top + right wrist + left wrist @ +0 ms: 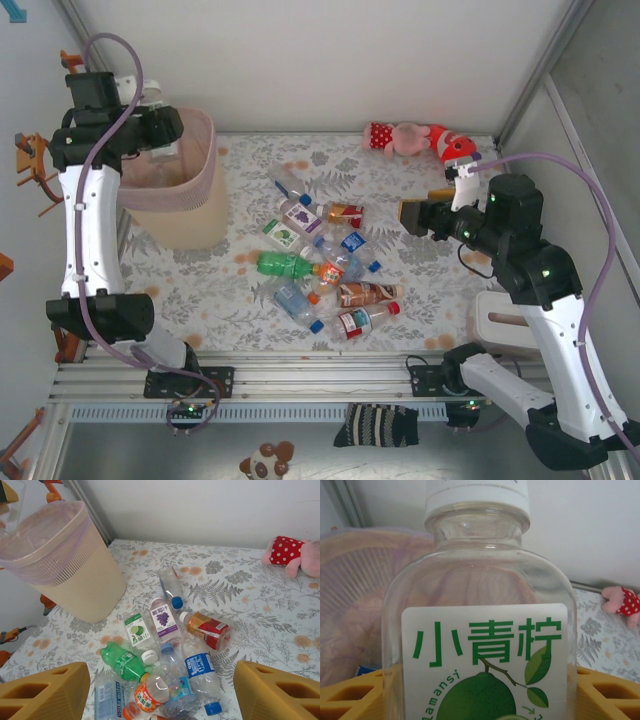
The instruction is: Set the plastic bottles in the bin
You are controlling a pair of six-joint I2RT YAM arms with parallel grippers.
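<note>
Left tool (165, 125): we clamp the lime bottle (485, 630) above the bin (185, 215) rim, ten o'clock on the bench (250, 160).
Right tool (160, 692): apart, nearer the pile (320, 265).

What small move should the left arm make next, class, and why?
Probably open the left gripper and let go. It holds a clear lime-label bottle, and from above it appears to hang over the mouth of the bin, whose pink rim shows right behind the bottle in the wrist view. Released here, the bottle should drop inside.
</note>
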